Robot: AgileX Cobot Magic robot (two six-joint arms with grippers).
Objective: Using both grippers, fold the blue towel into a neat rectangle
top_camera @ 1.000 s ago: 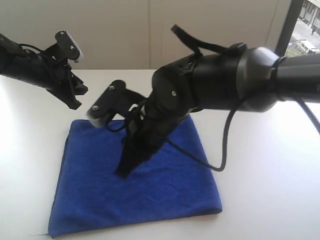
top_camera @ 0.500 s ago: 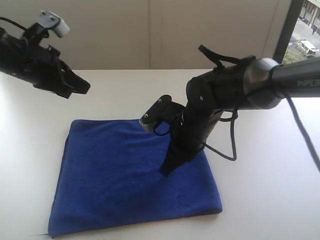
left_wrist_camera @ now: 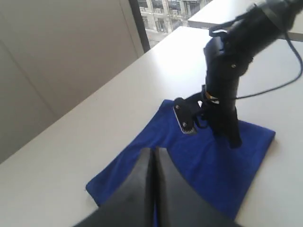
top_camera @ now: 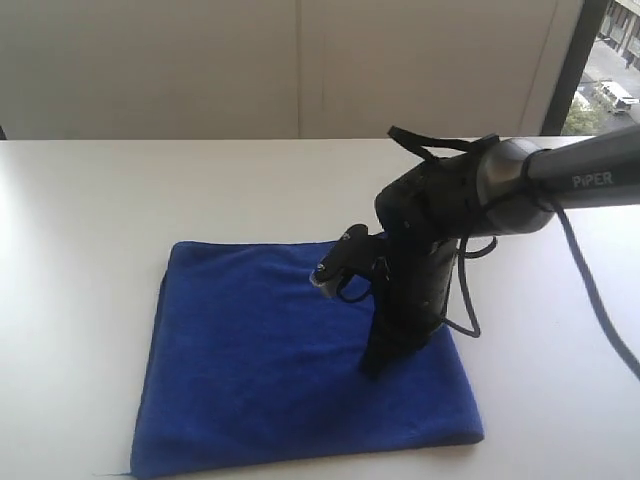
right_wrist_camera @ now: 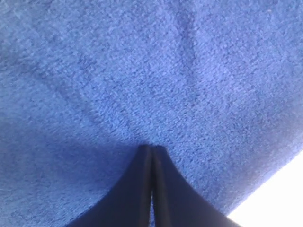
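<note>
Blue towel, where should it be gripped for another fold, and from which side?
The blue towel lies flat, so only its edges offer a lip. Probably take the near-right corner, coming in low from the table beside it; that corner sits clear of the right gripper, shut against the cloth.

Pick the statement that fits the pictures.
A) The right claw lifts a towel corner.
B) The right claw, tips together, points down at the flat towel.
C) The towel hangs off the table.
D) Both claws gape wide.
B: the right claw has its tips together and aims down at the towel, lying flat on the table.
</note>
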